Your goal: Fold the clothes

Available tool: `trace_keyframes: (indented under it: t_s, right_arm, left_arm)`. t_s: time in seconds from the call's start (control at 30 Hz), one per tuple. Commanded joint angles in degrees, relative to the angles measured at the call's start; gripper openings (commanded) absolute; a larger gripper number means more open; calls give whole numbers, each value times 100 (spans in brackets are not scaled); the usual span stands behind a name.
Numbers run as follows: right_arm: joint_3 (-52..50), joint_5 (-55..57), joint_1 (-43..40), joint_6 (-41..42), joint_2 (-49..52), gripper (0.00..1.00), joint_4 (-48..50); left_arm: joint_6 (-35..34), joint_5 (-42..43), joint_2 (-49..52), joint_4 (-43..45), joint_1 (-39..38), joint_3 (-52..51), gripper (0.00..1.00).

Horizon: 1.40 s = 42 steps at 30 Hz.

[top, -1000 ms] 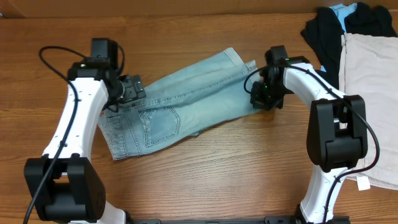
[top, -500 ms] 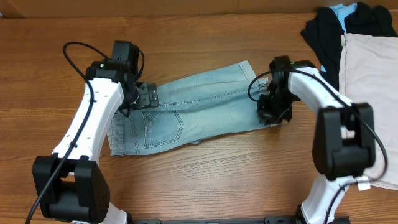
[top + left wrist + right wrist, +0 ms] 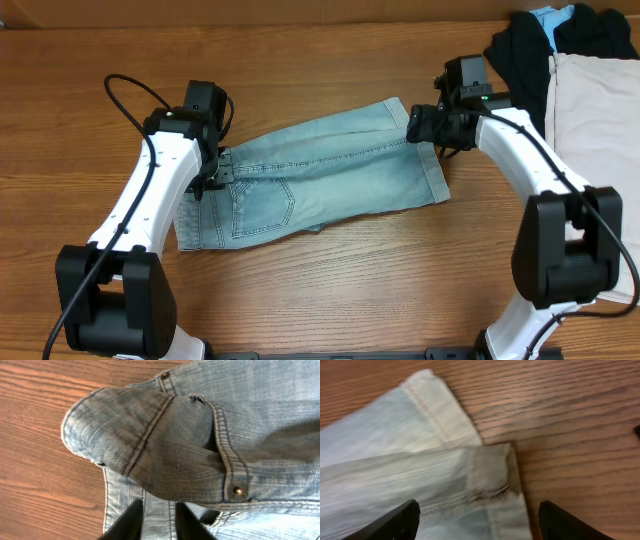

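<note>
Overhead: shorts (image 3: 330,175) lie on the counter (image 3: 330,290), the waistband under the left tool (image 3: 215,172) and a leg hem just beside the right tool (image 3: 415,125). Left wrist: its fingers (image 3: 131,522) are closing on bunched denim, a shallow bite that may slip mid-fold. Right wrist: fingers (image 3: 390,521) are spread above the hem corner, and a missed grab would skew the fold.

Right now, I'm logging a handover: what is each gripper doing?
Left gripper: closing on the faded light-blue denim shorts.
Right gripper: open, holding nothing.
</note>
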Motion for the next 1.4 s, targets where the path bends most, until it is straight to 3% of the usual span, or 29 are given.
trace_keyframes:
  t_s: [0.0, 0.2, 0.23, 0.27, 0.4, 0.67, 0.83, 1.07, 1.27, 1.3, 1.33, 1.37]
  right_arm:
    - [11, 177, -48, -201, 396, 77, 190]
    - [11, -168, -48, -201, 555, 60, 664]
    - [11, -264, -48, -199, 555, 46, 752]
    - [13, -313, -48, -199, 551, 25, 767]
    - [17, -339, -48, -173, 330, 4, 691]
    - [20, -339, -48, -173, -1174, 4, 94]
    - [17, -511, 4, -184, -1329, 4, 337]
    - [17, -595, 197, -308, -918, 4, 1314]
    - [17, -592, 271, -308, -372, 4, 1574]
    - [17, -588, 271, -310, -225, 10, 1659]
    - [17, -577, 271, -308, -129, 41, 1725]
    - [17, -542, 271, -308, 33, 92, 1832]
  left_arm:
    - [-114, -232, 57, 11, 11, -9, 7]
    - [-111, -245, 57, 24, 61, -9, 4]
    - [-114, -245, 57, 26, 68, -9, 4]
    - [-114, -245, 57, 26, 70, -9, 4]
    - [-179, -243, 55, -133, 70, 118, 4]
    - [-837, -293, 44, -1591, 70, 957, 4]
    - [-1534, -741, 44, -2124, 72, 962, 4]
    - [-1919, -1056, 46, -1764, 195, 844, 4]
    - [-2092, -1014, 48, -1071, 409, 378, 4]
    - [-2109, -1010, 50, -824, 466, 245, 4]
    - [-2109, -1001, 50, -680, 501, 170, 4]
    - [-2105, -935, 50, -455, 557, 83, 4]
